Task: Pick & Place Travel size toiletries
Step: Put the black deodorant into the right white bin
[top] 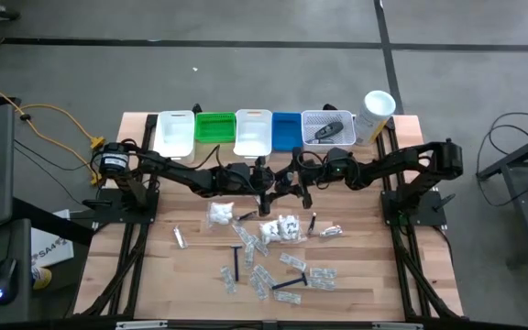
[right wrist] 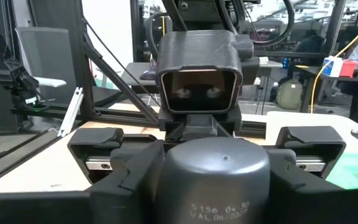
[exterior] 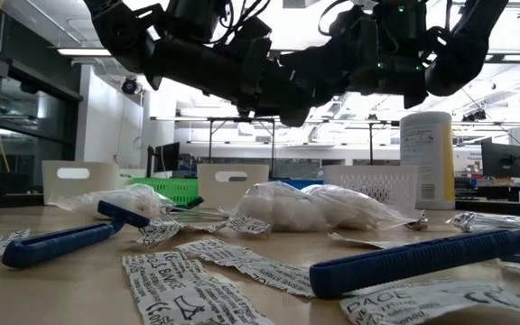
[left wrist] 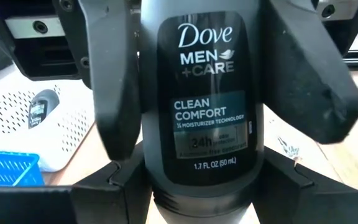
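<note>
I have both arms meeting over the middle of the table, just in front of the row of bins, and this looks like a handover. The left gripper [left wrist: 197,112] is clamped on a dark grey Dove deodorant [left wrist: 199,99], its fingers [left wrist: 107,81] pressed against the container's two flat sides so the label faces the wrist camera. In the right wrist view, the same container's domed end [right wrist: 219,177] sits between the right gripper [right wrist: 219,168] and its pads. That gripper seems to be closing around it, but I cannot tell whether it has a firm hold yet, since the pads are mostly hidden by the container itself.

Measured from the white perforated bin [top: 326,128] at the right end of the row, the held deodorant hangs a little to its left and nearer me, above the wood. That bin already holds one dark oval container [top: 328,133], so I judge it is the destination. Passing the item to the right arm makes sense because that arm reaches the bin more easily.

The rest of the toiletries lie further from the bin, toward my edge of the table: clear sachets [top: 282,227], two blue razors [top: 287,284], and a small silvery tube [top: 180,238]. A tall white canister [top: 374,115] stands just right of the bin.
</note>
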You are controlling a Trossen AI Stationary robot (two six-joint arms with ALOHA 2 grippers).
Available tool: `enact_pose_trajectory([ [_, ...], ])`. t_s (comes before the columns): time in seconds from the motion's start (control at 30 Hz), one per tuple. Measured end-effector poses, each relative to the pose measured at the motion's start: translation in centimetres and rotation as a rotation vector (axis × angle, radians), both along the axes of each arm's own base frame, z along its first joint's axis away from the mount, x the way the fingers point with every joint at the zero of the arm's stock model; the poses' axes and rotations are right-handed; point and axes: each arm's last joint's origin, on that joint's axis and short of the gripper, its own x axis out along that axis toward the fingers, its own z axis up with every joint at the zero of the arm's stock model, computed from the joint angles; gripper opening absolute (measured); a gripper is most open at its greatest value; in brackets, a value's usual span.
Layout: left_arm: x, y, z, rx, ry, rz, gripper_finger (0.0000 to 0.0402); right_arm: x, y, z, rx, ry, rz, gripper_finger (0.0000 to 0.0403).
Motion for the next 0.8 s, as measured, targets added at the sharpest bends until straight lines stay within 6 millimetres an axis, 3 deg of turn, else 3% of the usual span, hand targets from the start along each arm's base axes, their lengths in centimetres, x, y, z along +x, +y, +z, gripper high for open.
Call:
enact_pose_trajectory([
  [0.4, 0.0, 0.0, 0.0, 0.01, 0.004, 0.009, 0.0224, 0.0, -0.2, -0.2, 0.028, 0.027, -0.014, 0.0174],
  [0.8, -0.1, 0.2, -0.2, 0.024, 0.026, 0.062, 0.0228, -0.3, -1.7, -0.3, 0.083, 0.05, -0.053, 0.0174],
])
